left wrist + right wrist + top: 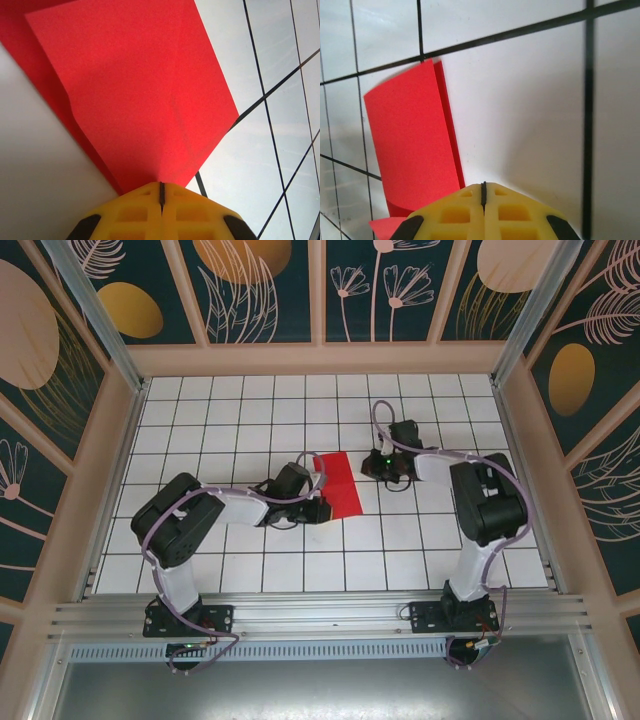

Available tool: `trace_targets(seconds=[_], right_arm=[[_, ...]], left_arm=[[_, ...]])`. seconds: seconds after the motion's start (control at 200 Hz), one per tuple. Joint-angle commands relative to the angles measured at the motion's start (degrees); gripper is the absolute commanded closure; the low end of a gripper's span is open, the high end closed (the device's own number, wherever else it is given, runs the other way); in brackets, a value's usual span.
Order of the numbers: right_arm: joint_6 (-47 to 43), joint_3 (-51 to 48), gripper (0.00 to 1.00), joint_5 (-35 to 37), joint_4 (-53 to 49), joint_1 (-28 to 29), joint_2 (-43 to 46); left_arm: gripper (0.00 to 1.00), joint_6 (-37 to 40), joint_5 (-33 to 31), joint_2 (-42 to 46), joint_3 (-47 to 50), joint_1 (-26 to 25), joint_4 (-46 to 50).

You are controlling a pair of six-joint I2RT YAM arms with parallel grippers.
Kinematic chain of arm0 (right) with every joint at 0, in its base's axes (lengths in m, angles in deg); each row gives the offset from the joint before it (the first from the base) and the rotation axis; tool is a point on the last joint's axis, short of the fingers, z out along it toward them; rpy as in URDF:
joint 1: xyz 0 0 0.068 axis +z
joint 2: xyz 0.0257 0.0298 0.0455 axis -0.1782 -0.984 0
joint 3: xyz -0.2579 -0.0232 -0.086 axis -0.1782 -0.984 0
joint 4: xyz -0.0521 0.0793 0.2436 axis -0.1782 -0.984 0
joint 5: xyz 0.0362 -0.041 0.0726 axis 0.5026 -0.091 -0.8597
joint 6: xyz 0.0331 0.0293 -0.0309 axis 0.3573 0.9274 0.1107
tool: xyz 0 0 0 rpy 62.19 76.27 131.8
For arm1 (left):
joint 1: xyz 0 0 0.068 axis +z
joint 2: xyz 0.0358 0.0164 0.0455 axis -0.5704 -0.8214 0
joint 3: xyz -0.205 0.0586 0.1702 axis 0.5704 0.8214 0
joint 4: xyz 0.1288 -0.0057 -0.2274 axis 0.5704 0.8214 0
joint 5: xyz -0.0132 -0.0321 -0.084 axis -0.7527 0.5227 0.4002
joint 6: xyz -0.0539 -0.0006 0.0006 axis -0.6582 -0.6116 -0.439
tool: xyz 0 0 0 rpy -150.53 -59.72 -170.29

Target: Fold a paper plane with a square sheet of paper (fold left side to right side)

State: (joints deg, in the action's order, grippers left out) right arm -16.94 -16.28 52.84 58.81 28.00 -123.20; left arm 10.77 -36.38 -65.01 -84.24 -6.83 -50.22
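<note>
The square sheet of paper point(339, 483) is bright red and lies mid-table, doubled over into a narrow upright strip. In the left wrist view the paper point(145, 90) fans out from the tip of my left gripper point(161, 186), whose yellow jaws are shut on its near edge, and a lower layer shows along the left. My left gripper point(318, 502) sits at the strip's lower left. My right gripper point(372, 468) rests just right of the strip, shut and holding nothing. In the right wrist view the paper point(410, 140) has a curled upper flap, and my right gripper point(483, 186) stands beside its right edge.
The white grid table point(240, 420) is boxed in by wooden-framed patterned walls point(120, 440) on the left, back and right. An aluminium rail point(320, 618) with both arm bases runs along the near edge. Open tiles lie to the far left and far right.
</note>
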Motion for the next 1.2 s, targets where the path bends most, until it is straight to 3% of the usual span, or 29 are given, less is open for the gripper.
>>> trace_targets(seconds=[0.0, 0.18, 0.29, 0.4, 0.48, 0.681, 0.916, 0.991, 1.196], right_arm=[[-0.6, -4.1, 0.95, 2.2, 1.5, -0.2, 6.6], [1.4, -12.8, 0.67, 3.4, 6.5, -0.9, 16.4], [4.0, -18.1, 0.46, 2.5, 11.8, -1.7, 22.4], [7.5, -22.6, 0.26, 0.3, 18.0, -2.9, 27.3], [9.7, -24.9, 0.16, -2.6, 21.9, -3.5, 29.0], [10.5, -25.8, 0.12, -6.9, 22.6, -3.7, 28.2], [11.0, -26.2, 0.12, -7.8, 23.0, -3.7, 27.3], [11.0, -26.0, 0.11, -8.2, 22.9, -3.7, 27.0], [10.1, -24.2, 0.11, -10.2, 21.0, -3.4, 24.7]], left_arm=[[0.99, -1.6, -1.1, 2.8, 1.3, 0.2, 2.0], [0.9, -1.7, -0.3, 10.4, 0.4, 2.6, 1.7], [0.75, -1.6, 0.2, 14.3, 1.1, 5.3, 0.8], [0.64, -1.4, 0.3, 14.1, 1.1, 8.1, 0.3], [0.58, -0.8, 1.7, 11.4, -0.1, 8.9, -0.8], [0.51, 2.8, 5.6, 2.1, -4.0, 9.0, -2.9], [0.51, 4.0, 6.9, -3.5, -7.1, 8.9, -3.7], [0.57, 3.8, 6.9, -5.0, -7.9, 8.9, -3.5], [0.92, 4.0, 4.1, -4.1, -7.3, 8.9, -3.7]])
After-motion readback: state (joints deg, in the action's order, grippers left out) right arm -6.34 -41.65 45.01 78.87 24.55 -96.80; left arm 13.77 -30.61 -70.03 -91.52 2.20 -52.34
